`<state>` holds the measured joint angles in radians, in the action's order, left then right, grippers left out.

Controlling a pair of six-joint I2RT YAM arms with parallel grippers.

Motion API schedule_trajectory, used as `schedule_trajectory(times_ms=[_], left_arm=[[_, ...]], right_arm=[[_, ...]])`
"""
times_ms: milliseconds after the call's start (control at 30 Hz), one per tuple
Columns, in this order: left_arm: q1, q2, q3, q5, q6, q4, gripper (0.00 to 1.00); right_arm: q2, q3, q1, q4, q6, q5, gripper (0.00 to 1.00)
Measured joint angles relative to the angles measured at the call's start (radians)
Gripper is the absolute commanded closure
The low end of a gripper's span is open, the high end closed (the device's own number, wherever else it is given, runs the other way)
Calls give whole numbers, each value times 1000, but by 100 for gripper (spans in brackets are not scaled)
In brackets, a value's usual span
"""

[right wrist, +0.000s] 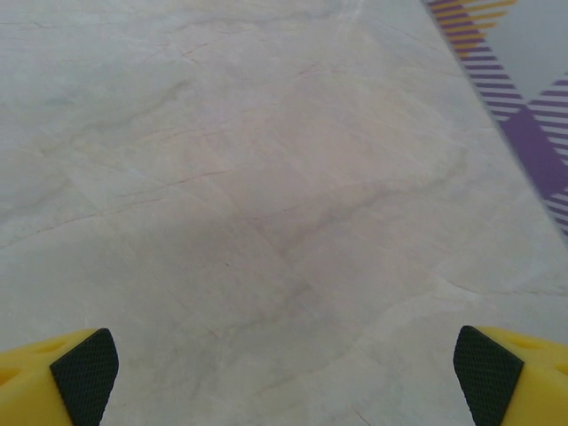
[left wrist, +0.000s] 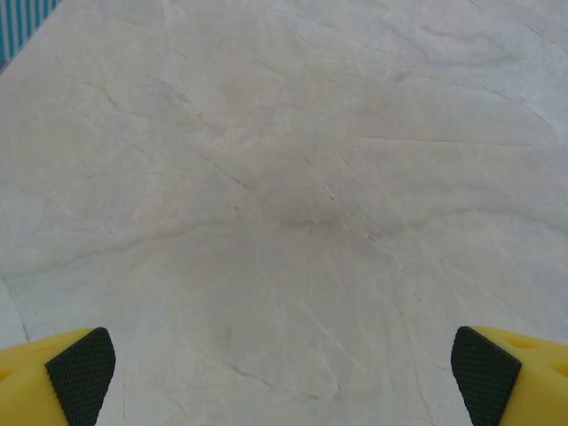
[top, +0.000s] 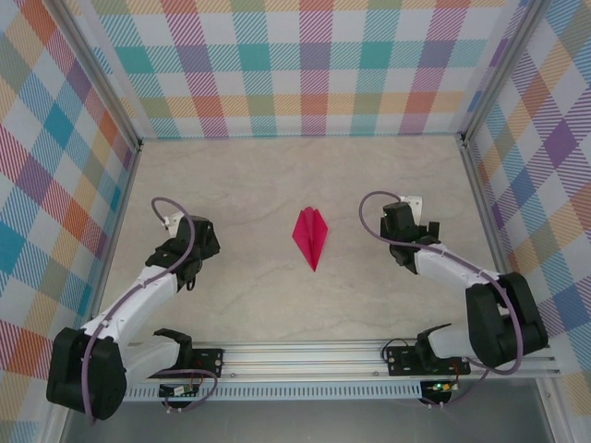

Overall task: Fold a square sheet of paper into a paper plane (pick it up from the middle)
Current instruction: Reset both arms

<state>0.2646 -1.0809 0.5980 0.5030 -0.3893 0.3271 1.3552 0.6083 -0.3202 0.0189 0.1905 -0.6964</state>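
Flanking the paper plane on a marbled table within plaid walls, left tool and right tool gape wide, empty.

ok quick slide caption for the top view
Folded magenta paper plane lies between the left gripper and right gripper, both open and apart from it.

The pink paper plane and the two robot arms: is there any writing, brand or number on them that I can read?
No readable text.
The paper plane: plain magenta, no print.
The left gripper and right gripper: plain yellow and black, no label.
The arm bases: any marking is too small to read.
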Motion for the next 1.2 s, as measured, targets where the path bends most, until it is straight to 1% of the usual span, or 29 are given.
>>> schedule_trajectory(times_ms=[67,167,267,500,600,733,833,967,1000,1100,1200], left_arm=[[0,-22,-6,19,48,-74,0],[-2,-37,-42,37,134,-231,0],[-14,-75,-84,37,206,-383,0],[-39,-238,-140,-43,314,-661,0],[-45,-295,-150,-75,352,-775,1],[-63,-340,-152,-135,398,-866,2],[-73,-386,-183,-191,434,-1007,2],[-125,-458,-220,-276,439,-1116,1],[-140,-475,-220,-287,436,-1115,0],[-179,-489,-214,-312,420,-1113,0],[-185,-489,-206,-326,412,-1120,0]], right_arm=[[33,-40,24,102,-48,51,0],[51,-84,53,222,-103,136,0],[53,-105,98,336,-149,264,0],[58,-191,217,592,-192,439,0],[106,-213,252,680,-192,500,0],[167,-214,268,724,-192,565,0],[169,-214,273,743,-192,597,0],[169,-214,278,755,-192,615,0],[169,-214,280,757,-192,619,0],[169,-214,282,759,-192,623,0],[169,-214,282,760,-191,625,0]])
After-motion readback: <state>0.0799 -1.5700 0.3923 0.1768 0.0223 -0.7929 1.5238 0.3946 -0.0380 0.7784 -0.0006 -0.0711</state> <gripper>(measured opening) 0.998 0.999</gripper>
